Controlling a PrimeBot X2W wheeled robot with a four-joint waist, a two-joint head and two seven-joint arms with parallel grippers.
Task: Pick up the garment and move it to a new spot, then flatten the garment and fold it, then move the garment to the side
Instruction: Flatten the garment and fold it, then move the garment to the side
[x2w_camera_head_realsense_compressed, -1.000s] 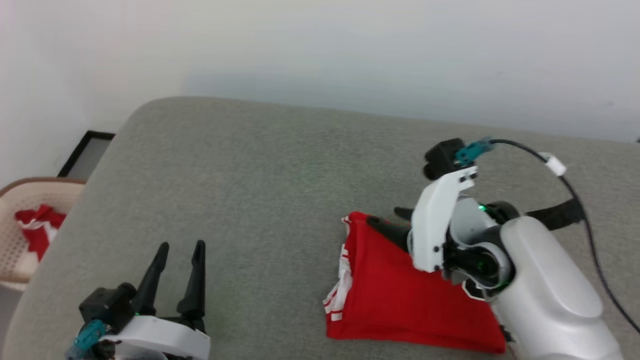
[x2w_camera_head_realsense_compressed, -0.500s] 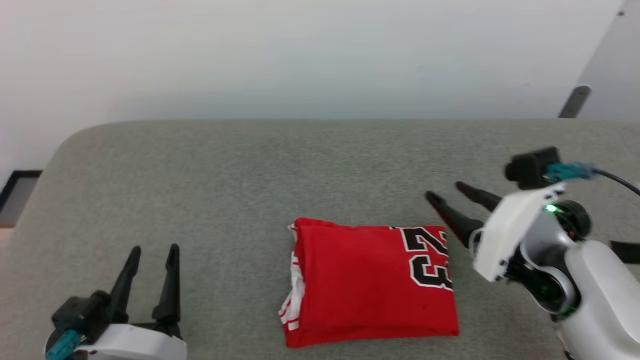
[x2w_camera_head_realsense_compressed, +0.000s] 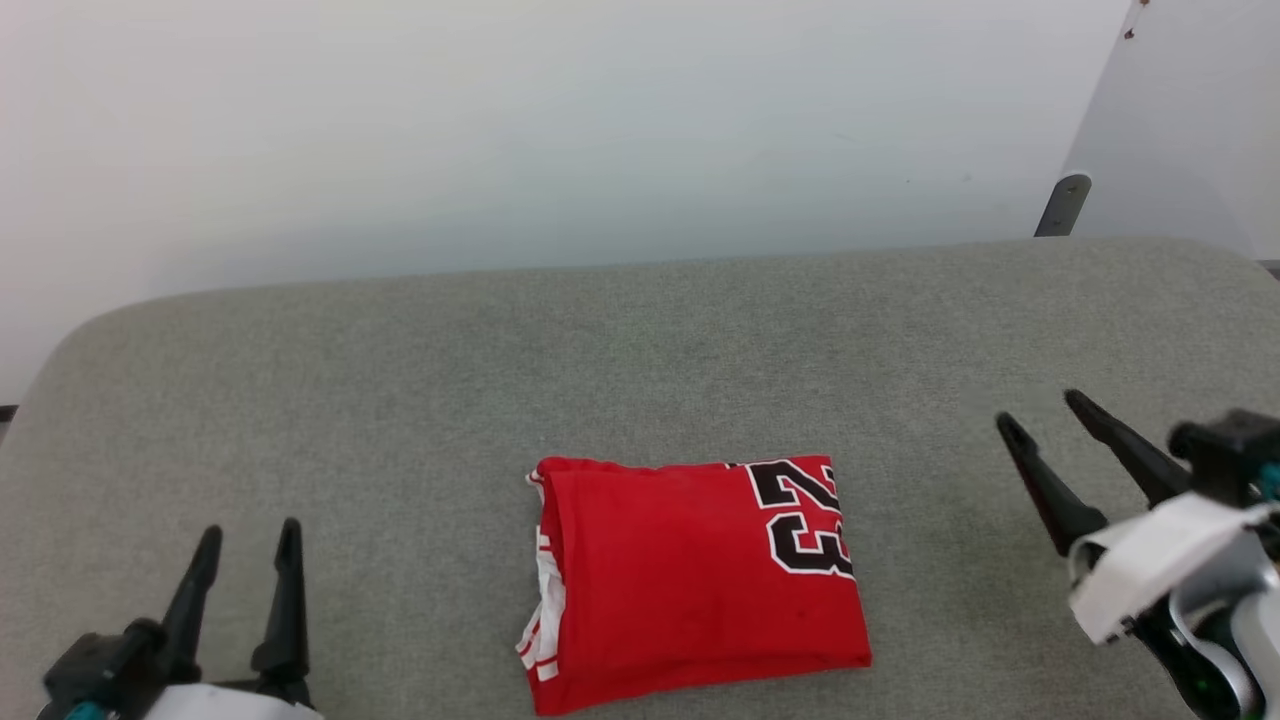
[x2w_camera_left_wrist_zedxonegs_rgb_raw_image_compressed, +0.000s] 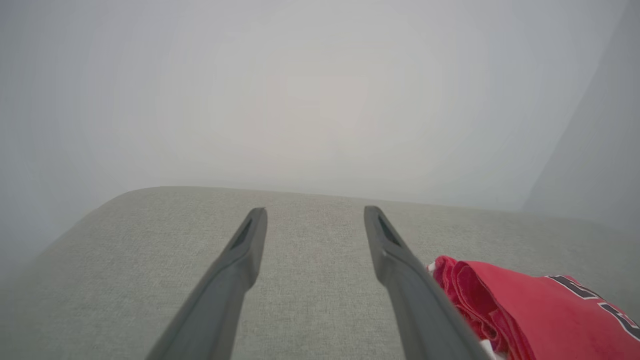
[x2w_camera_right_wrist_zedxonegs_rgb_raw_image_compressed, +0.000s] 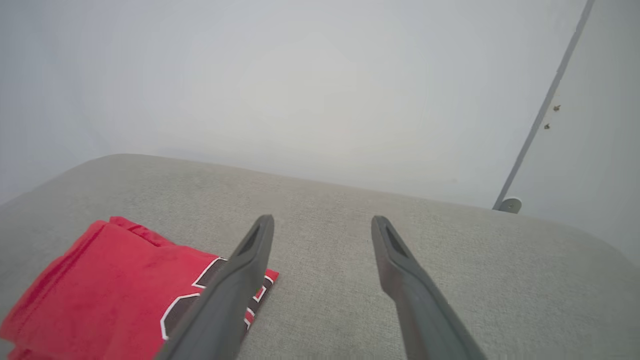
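Wall (x2w_camera_head_realsense_compressed: 500, 130): pale and plain, running behind the whole far edge of the counter.
Counter (x2w_camera_head_realsense_compressed: 640, 350): covered in grey cloth, with rounded far corners; it carries the garment.
Side panel (x2w_camera_head_realsense_compressed: 1190, 120): light grey, standing at the far right and meeting the wall at an angle.
Garment (x2w_camera_head_realsense_compressed: 680, 580): red, folded into a compact rectangle and lying flat on the counter near the front edge, about midway between the two arms and touching neither. A black, white-outlined "23" lies sideways at its right end. A white, red-striped edge shows out of the fold at its left end. In the left wrist view its bunched red folds (x2w_camera_left_wrist_zedxonegs_rgb_raw_image_compressed: 500, 310) sit at the lower right.
Right jaws: spread wide with nothing in them, at the right of the head view. The dark right fingers (x2w_camera_head_realsense_compressed: 1045, 495) slant up and to the left above the counter, well off the garment's right end.
Left jaws: spread wide and empty, at the lower left of the head view. The left fingers (x2w_camera_head_realsense_compressed: 285, 600) point up that view, apart from the garment.
Bracket (x2w_camera_head_realsense_compressed: 1063, 205): small, grey, at the foot of the side panel beyond the counter's far right corner.
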